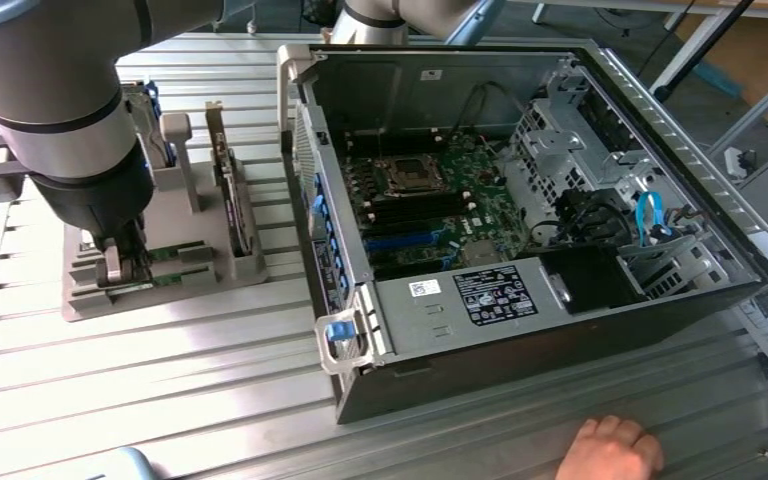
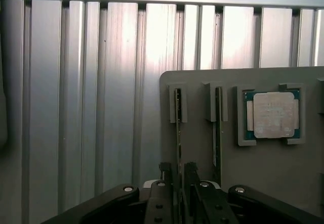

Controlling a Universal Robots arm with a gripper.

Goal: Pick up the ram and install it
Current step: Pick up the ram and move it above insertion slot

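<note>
The ram (image 2: 178,128) is a thin green stick standing on edge in a slot of the grey holder (image 2: 202,85). A second green stick (image 2: 217,133) stands in the neighbouring slot. My gripper (image 2: 177,172) is lowered over the first stick, open, with one dark finger (image 2: 165,169) on each side of its near end and a narrow gap to each. In the exterior view the gripper (image 1: 125,268) hangs low over the grey holder (image 1: 84,300) at that view's left, and green board edges (image 1: 171,257) show beside it.
A square silver processor (image 2: 273,114) sits in the holder's pocket. A dark upright card (image 1: 235,200) stands on the holder. The open computer case (image 1: 491,330) with its motherboard (image 1: 424,210) lies to the exterior view's right. A person's hand (image 1: 611,450) rests near the table's front.
</note>
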